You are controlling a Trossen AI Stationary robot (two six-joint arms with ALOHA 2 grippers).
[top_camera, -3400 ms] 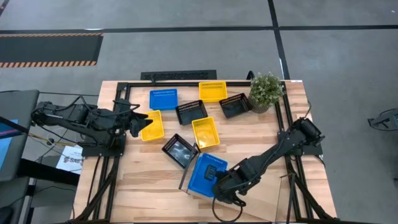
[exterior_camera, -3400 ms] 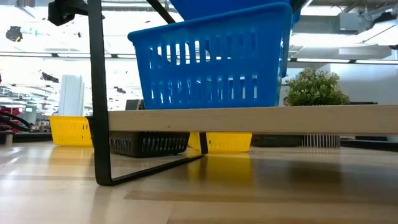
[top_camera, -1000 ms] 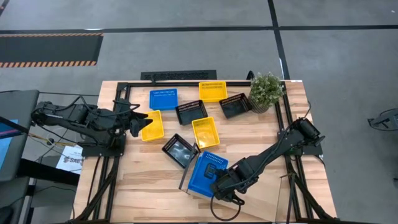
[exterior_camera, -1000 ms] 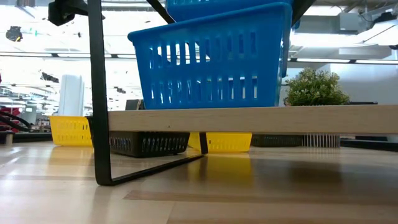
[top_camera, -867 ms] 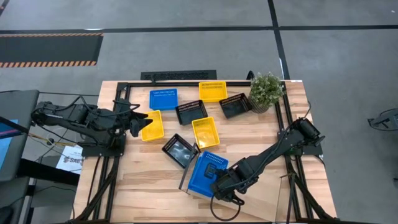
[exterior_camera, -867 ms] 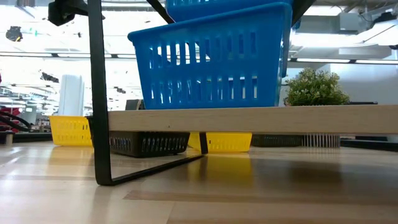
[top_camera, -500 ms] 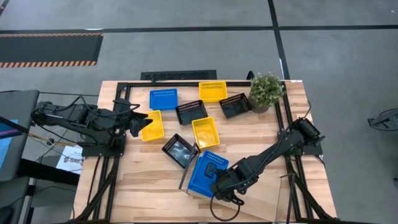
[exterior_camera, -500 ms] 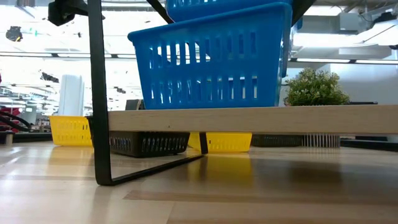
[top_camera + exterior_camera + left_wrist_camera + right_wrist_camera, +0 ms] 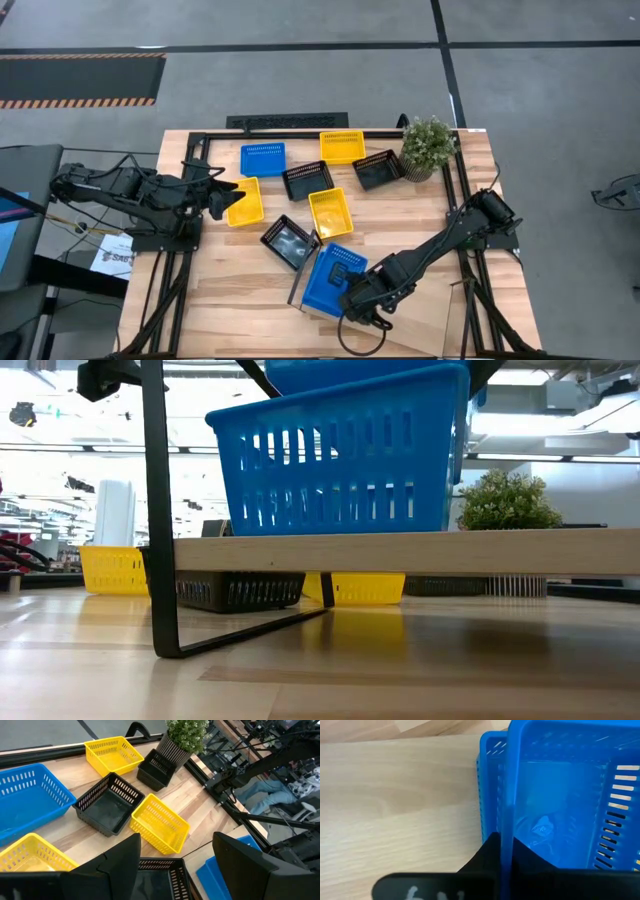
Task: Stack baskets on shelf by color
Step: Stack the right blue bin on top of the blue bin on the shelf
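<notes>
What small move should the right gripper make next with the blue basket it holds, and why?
Probably open and lift away: the right gripper pinches the wall of the upper blue basket, already nested in the lower blue basket on the shelf.

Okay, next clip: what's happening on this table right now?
The right gripper pinches the rim of a blue basket, nesting it into a second blue basket that sits on the shelf at the table's near edge. The left gripper waits open near a yellow basket on the left. One more blue, two more yellow and three black baskets lie loose on the table near a potted plant.
</notes>
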